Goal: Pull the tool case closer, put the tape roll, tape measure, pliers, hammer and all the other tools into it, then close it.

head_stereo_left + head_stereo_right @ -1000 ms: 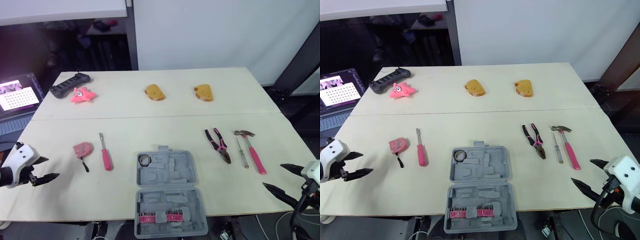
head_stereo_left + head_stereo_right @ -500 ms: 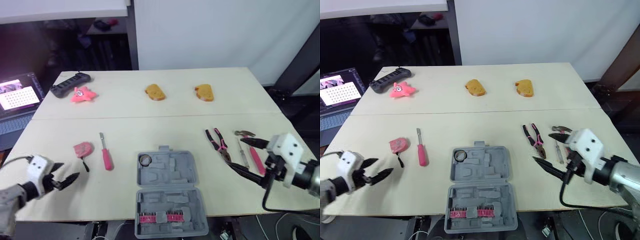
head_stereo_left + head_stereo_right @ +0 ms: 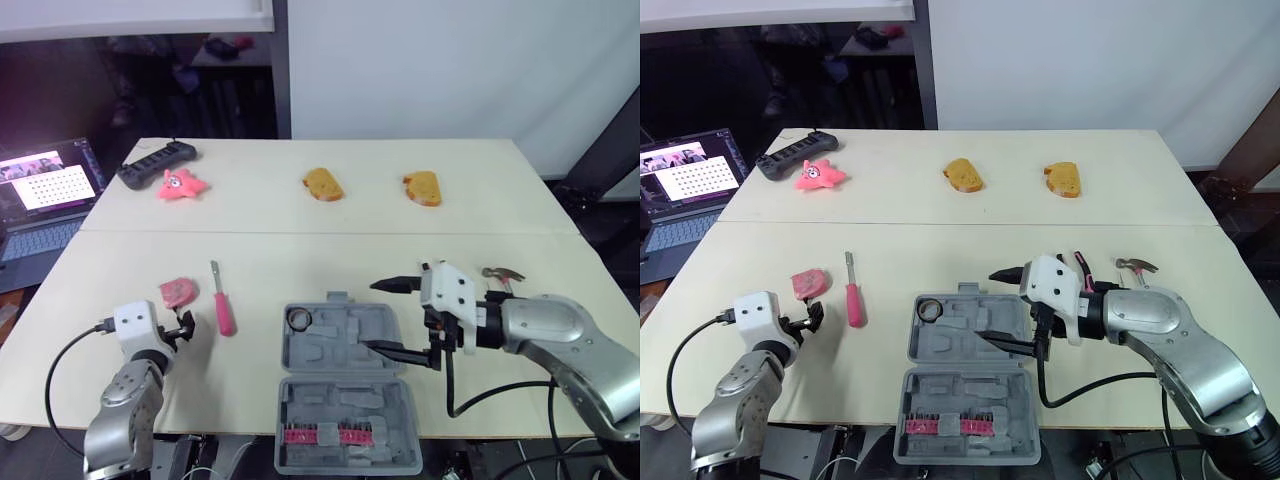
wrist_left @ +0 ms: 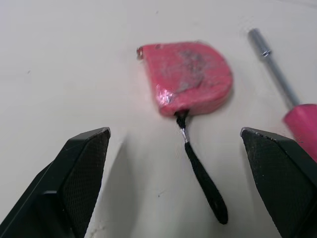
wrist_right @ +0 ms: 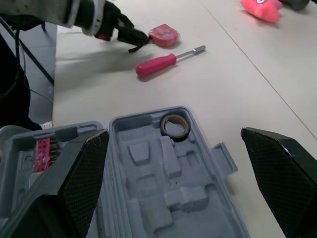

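The tool case lies open directly under the right gripper, whose two fingers are spread wide, one above the hinged half's far edge and one low over its moulded recesses. It looks like stiff, fairly light plastic that would slide easily on the table; I'd hook the rim or the small handle tab rather than pinch a wall.

Behind that gripper's wrist sit the hammer and pliers, both mostly covered by the arm. The hammer will be head-heavy, so a hold near the head seems safest. Whether another slim tool lies between them I cannot tell.

Just ahead of the left gripper, also spread apart and holding nothing, lies the pink screwdriver, off to one side. The tape measure is straight in front, with its black strap trailing back between the fingers. Its hard shell looks slick; grip the flat sides, since the limp strap would let it swing.

The tape roll already rests in a case pocket.
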You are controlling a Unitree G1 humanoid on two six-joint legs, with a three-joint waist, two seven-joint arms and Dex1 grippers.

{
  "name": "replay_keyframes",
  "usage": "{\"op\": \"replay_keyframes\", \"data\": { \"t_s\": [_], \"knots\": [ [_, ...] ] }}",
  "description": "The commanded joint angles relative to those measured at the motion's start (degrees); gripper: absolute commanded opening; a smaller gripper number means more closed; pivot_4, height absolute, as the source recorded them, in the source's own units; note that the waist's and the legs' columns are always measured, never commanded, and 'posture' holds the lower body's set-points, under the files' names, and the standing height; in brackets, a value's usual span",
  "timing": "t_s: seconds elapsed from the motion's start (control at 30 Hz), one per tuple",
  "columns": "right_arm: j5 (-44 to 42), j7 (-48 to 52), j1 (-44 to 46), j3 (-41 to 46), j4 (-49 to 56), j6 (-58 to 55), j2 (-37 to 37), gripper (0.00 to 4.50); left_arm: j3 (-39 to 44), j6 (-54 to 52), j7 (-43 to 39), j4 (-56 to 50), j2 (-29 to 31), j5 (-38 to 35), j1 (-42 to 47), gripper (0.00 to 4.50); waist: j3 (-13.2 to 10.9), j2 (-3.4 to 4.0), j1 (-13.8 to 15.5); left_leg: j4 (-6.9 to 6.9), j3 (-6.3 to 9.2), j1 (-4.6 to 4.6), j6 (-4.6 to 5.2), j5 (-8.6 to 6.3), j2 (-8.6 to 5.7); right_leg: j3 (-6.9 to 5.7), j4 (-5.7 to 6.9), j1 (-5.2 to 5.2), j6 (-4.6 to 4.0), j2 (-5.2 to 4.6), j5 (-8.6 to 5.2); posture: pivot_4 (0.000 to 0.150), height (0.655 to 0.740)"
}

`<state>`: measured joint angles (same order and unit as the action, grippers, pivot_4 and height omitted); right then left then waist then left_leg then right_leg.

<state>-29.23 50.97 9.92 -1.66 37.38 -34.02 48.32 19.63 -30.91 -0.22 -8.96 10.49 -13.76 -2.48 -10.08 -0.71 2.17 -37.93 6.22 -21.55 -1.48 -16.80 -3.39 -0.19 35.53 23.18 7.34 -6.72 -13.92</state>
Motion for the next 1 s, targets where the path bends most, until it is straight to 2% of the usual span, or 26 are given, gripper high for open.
{"op": "replay_keyframes", "data": {
  "t_s": [0.03,0.17,0.27,0.4,0.43,0.5,0.67,0.8,1.0],
  "knots": [
    [0.14,-0.16,1.35,0.08,0.62,0.46,-0.23,4.50,-0.34,-1.14,3.21,1.97,-0.18,2.23,2.01,4.43,0.00,0.00,0.01,0.00,0.01,-0.01,0.00,0.00,0.00,0.00,0.00,0.00,0.00,0.00,0.00,0.150,0.7400],
    [0.13,-0.44,2.13,-0.13,0.49,-0.16,-0.19,4.50,-1.26,-0.83,3.16,5.42,-0.46,2.53,4.24,4.43,0.03,0.05,0.10,0.00,0.01,0.01,0.00,0.00,-0.02,0.00,0.00,-0.01,0.00,-0.01,0.00,0.150,0.7400],
    [-0.02,-0.53,2.23,-0.11,0.83,-0.60,-0.04,4.50,-1.86,-1.43,2.53,7.02,-0.50,2.54,5.02,3.66,0.05,0.09,0.13,0.00,0.03,0.02,-0.02,0.01,-0.02,0.00,0.00,-0.04,0.00,-0.01,0.00,0.150,0.7400],
    [-0.03,-0.74,2.27,0.08,1.04,-1.06,0.16,4.50,-2.24,-1.48,1.71,7.27,-0.65,2.46,4.30,1.80,0.08,0.14,0.04,0.00,0.01,0.03,-0.02,0.01,-0.02,0.00,0.00,-0.04,0.00,-0.02,0.00,0.150,0.7400],
    [-0.02,-0.80,2.24,0.14,1.06,-1.16,0.18,4.50,-2.26,-1.28,1.59,7.35,-0.67,2.49,4.26,1.16,0.09,0.16,0.04,0.00,0.01,0.04,-0.02,0.01,-0.02,0.00,0.00,-0.04,0.00,-0.02,0.00,0.150,0.7400],
    [-0.02,-0.88,2.11,0.32,1.15,-1.31,0.24,4.50,-2.18,-1.11,1.50,7.61,-0.75,2.52,4.29,0.16,0.10,0.17,0.05,0.01,0.01,0.04,-0.02,0.01,-0.02,0.00,0.00,-0.04,0.00,-0.02,0.00,0.150,0.7400],
    [-0.13,-1.20,1.78,0.75,1.69,-1.93,0.52,4.50,-1.61,-1.15,1.51,8.18,-1.00,2.20,4.08,0.07,0.11,0.19,0.08,0.01,0.01,0.03,-0.02,0.01,-0.02,0.00,-0.04,-0.06,0.00,-0.04,0.00,0.150,0.7400],
    [0.08,-1.64,1.11,0.91,2.08,-2.56,0.93,4.50,-1.99,-0.08,-0.74,6.20,-0.52,1.79,0.58,0.07,0.12,0.21,-0.01,0.01,0.01,0.04,-0.02,0.01,-0.02,0.00,-0.05,-0.06,0.00,-0.04,0.00,0.150,0.7400],
    [0.35,-2.44,-0.70,1.07,2.96,-3.49,1.49,4.50,-2.44,4.11,-10.27,-3.27,2.18,-0.32,-14.70,0.07,0.17,0.29,-1.08,0.04,-0.10,0.03,0.04,-0.11,0.14,0.07,-0.21,-0.02,-0.01,-0.08,-0.01,0.150,0.7400]
  ]
}}
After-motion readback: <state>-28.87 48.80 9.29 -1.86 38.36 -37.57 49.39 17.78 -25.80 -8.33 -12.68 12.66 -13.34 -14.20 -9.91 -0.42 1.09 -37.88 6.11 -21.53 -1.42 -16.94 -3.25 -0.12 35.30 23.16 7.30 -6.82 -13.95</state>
